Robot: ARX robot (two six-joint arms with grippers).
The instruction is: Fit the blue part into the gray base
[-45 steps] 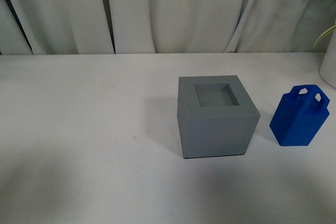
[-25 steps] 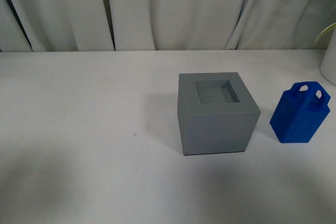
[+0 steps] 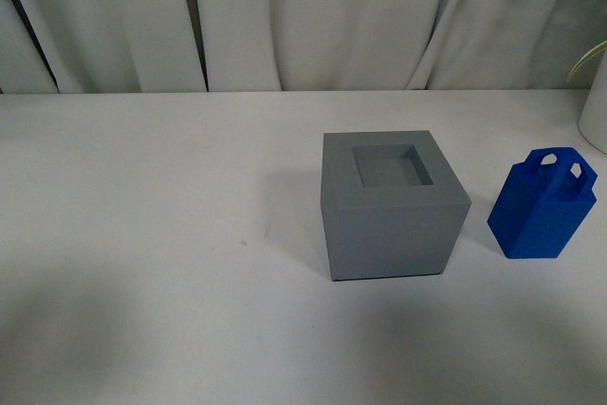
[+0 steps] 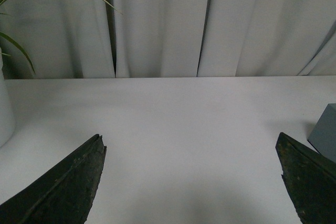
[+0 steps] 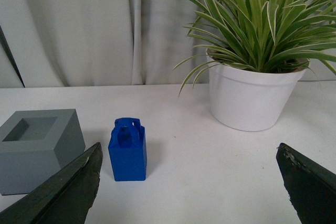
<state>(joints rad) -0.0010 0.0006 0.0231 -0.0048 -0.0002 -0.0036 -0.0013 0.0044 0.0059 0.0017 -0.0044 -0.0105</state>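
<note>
We judged the task not yet begun, with the reach for the piece as the step in hand. Our left hand (image 4: 191,182) and right hand (image 5: 189,187) were both spread wide and empty over the white counter (image 3: 142,234). The blue block (image 3: 542,206) stood upright on the counter at three o'clock from the gray cube (image 3: 391,206), near it but apart. Next, we reckoned, the right hand should close on the block's flat sides below the taper, lift it, and square it to the cube's recess. Both looked like matte plastic. The block was narrow and tapered up to two small holed tabs. The cube was larger, with a square recess in its top. A smooth white plant pot (image 5: 252,98) sat at about one o'clock from the block.
</note>
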